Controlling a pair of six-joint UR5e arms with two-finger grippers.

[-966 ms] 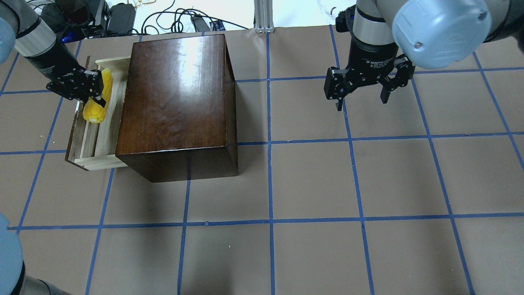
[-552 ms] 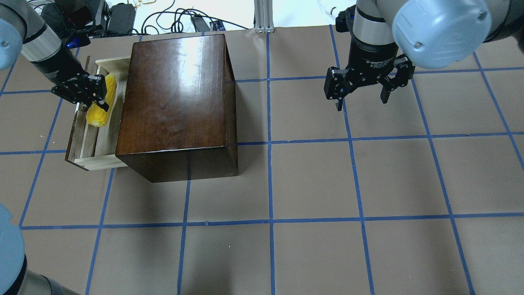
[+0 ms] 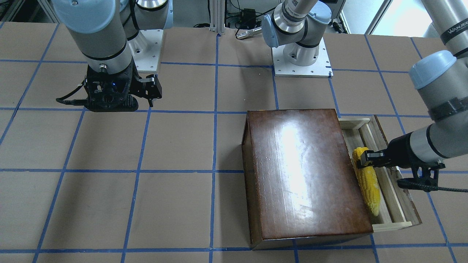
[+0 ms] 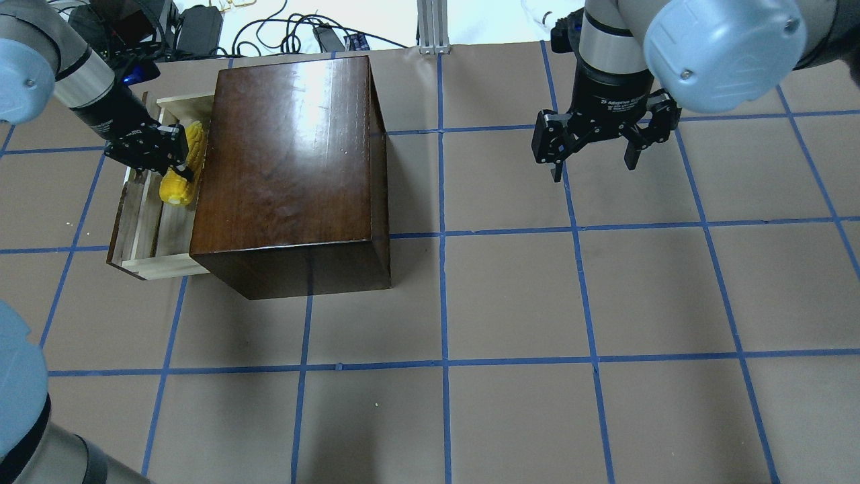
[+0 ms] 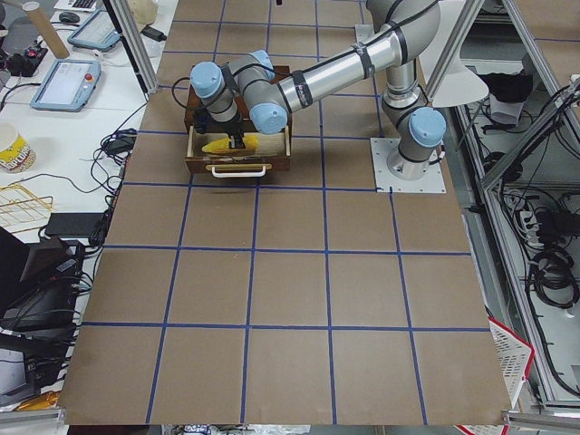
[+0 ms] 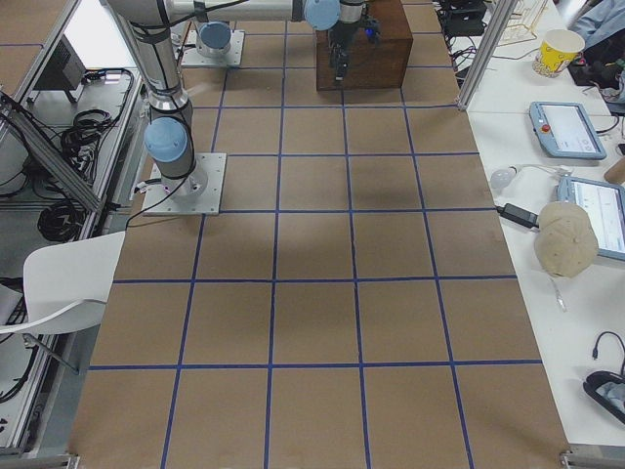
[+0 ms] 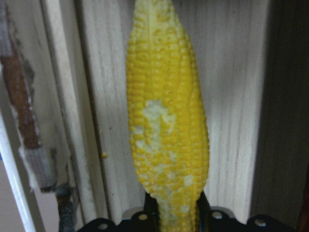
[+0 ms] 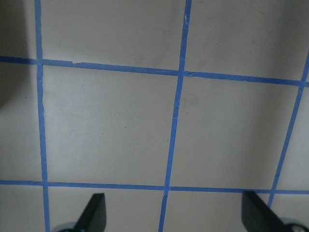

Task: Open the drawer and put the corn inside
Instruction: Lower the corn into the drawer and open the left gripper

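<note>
The drawer [image 4: 144,225] stands pulled out from the left side of the dark-brown cabinet [image 4: 289,161]; it also shows in the front view [image 3: 388,191]. My left gripper [image 4: 180,156] is shut on the thick end of the yellow corn [image 4: 179,187] and holds it lengthwise inside the open drawer, close against the cabinet's side. In the front view the corn [image 3: 369,182] lies along the tray under the left gripper [image 3: 362,160]. The left wrist view shows the corn [image 7: 166,121] over the drawer floor [image 7: 231,96]; whether it touches I cannot tell. My right gripper [image 4: 593,168] is open and empty above the table.
Cables and power bricks [image 4: 201,27] lie beyond the table's far edge, with an aluminium post [image 4: 430,27]. The arms' base plates [image 3: 301,60] sit at the robot's side. Blue tape lines [image 8: 174,121] mark the brown table under the right gripper [image 8: 176,212].
My left gripper has carried the corn to the right, from the drawer's outer edge to beside the cabinet's side. The right arm has not moved.
</note>
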